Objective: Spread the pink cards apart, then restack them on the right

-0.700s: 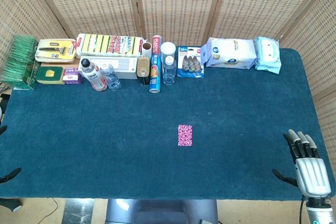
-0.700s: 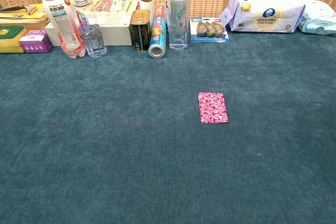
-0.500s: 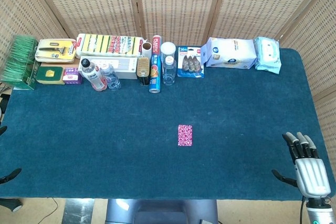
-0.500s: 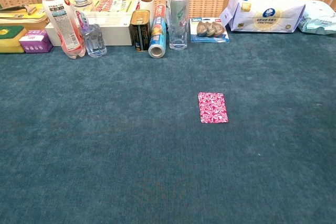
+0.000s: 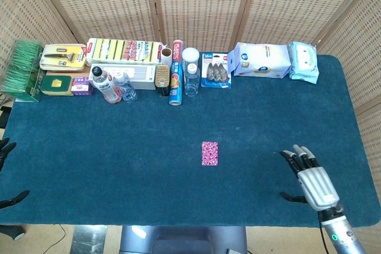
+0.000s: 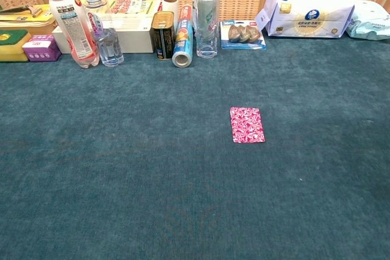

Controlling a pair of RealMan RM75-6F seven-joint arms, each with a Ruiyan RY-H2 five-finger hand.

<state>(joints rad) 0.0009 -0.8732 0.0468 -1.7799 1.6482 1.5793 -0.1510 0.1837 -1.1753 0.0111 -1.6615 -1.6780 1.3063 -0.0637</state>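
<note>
The pink patterned cards (image 5: 209, 153) lie as one neat stack flat on the blue cloth, a little right of the table's middle; the chest view shows the same stack (image 6: 247, 124). My right hand (image 5: 312, 181) hovers near the front edge, well to the right of the stack and not touching it, its fingers spread, its thumb out to the left, and nothing in it. Of my left hand (image 5: 6, 147) only dark fingertips show at the far left edge, apart from each other and holding nothing. Neither hand appears in the chest view.
Along the back edge stands a row of goods: bottles (image 5: 107, 85), a foil roll (image 5: 175, 81), a clear bottle (image 5: 190, 71), sponges (image 5: 124, 50), wipe packs (image 5: 262, 59), and a green box (image 5: 24, 68). The blue table cloth (image 5: 119, 159) stretches around the cards.
My right hand has moved left and forward over the table from the front right corner, closer to the cards. More of the left fingertips show at the left edge. The cards have not moved.
</note>
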